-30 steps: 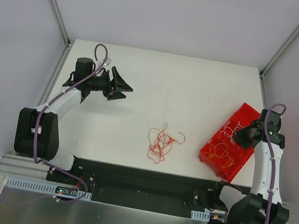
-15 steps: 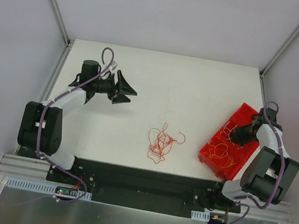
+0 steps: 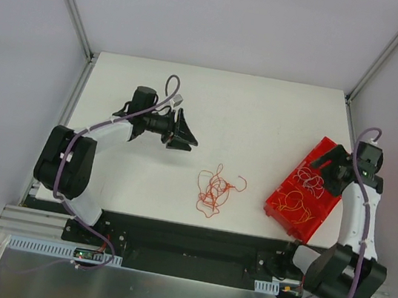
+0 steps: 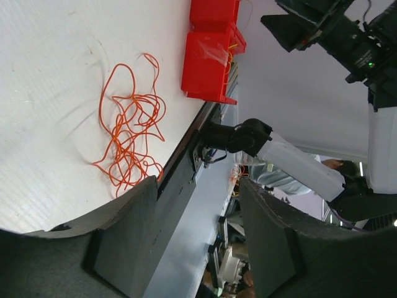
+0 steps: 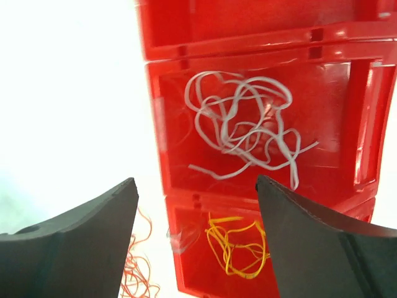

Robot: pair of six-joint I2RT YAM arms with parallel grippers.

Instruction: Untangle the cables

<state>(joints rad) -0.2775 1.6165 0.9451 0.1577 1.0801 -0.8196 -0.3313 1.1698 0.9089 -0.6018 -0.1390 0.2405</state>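
The cables that remain to be sorted, a loose snarl of very thin, curly red-orange wires [image 3: 214,190], lie on the white tabletop [image 3: 263,121] about midway between the two arms and towards its near edge. The bundle runs roughly from the near edge towards the far one, and one stray loop reaches out towards the right.

The left gripper [image 3: 185,133] hangs above the table on the far-left side of that snarl. Its jaws are apart with nothing between them, and its wrist camera looks straight past the fingers onto the orange loops. From this hand, the tangle lies towards the near edge and to the right.

The right gripper [image 5: 195,186] is spread wide and empty over the long red plastic compartment bin [image 5: 248,37] at the right side of the table. A curl of whitish wire [image 5: 242,124] rests loose in the compartment just below it, and a small coil of yellow-orange wire [image 5: 239,245] sits in the next compartment nearer the arm's base (touching neither finger).

Judged from the top view, the left hand is the nearer of the two to the snarl, and the right is well apart from it beyond the bin's wall. A reach for the next strand would most likely fall to the left arm, coming down on the snarl's far-left edge.
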